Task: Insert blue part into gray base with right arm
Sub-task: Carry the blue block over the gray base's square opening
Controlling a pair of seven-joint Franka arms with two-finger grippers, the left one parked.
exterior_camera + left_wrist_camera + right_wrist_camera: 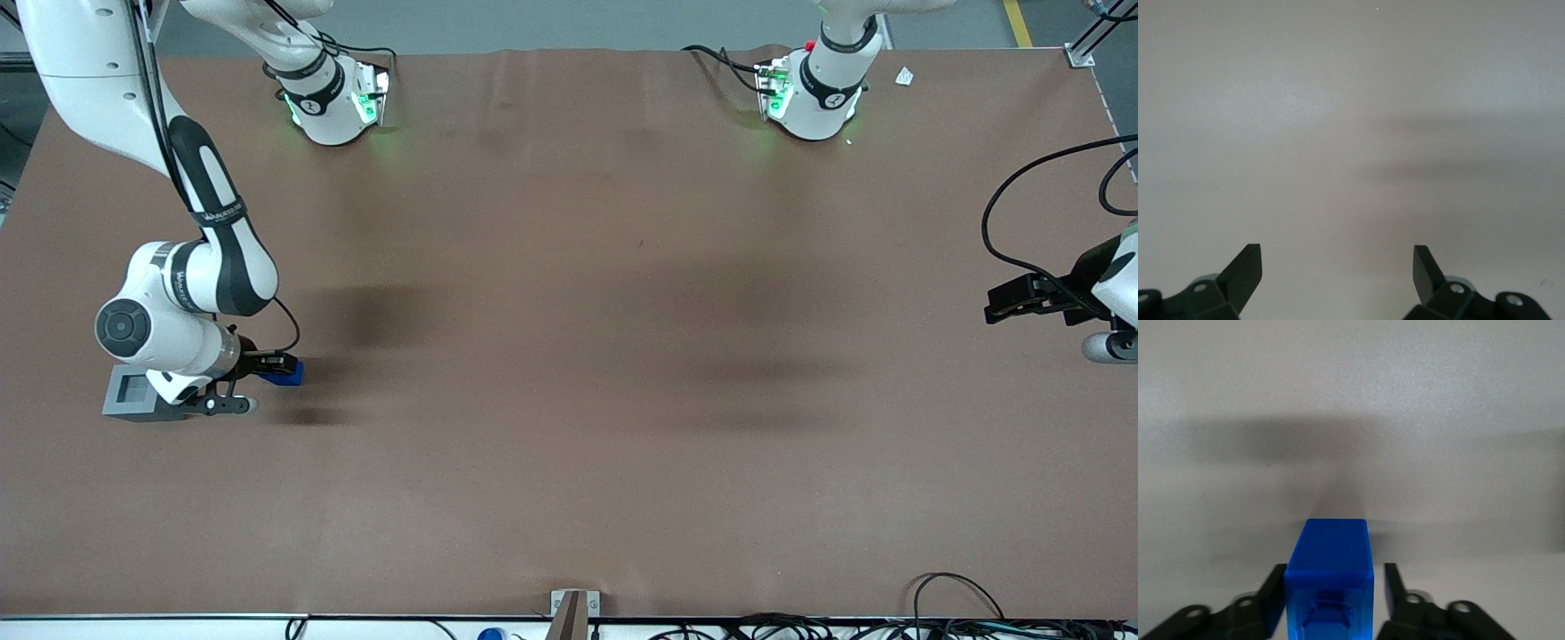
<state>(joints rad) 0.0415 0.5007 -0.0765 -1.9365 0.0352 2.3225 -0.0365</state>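
The blue part (292, 373) lies on the brown table at the working arm's end, between the fingers of my right gripper (281, 367), which is a little above the table. In the right wrist view the blue part (1331, 553) fills the gap of the gripper (1335, 572). One finger (1275, 590) is against the block and the other (1391, 583) stands a sliver off it, so the gripper is open around it. The gray base (124, 396) sits beside the wrist, with its square recess facing up, partly covered by the arm.
The arm bases (333, 102) (813, 98) stand at the table's edge farthest from the front camera. The parked gripper (1022, 300) hangs toward the parked arm's end. A small bracket (570, 612) and cables (942, 613) lie along the nearest edge.
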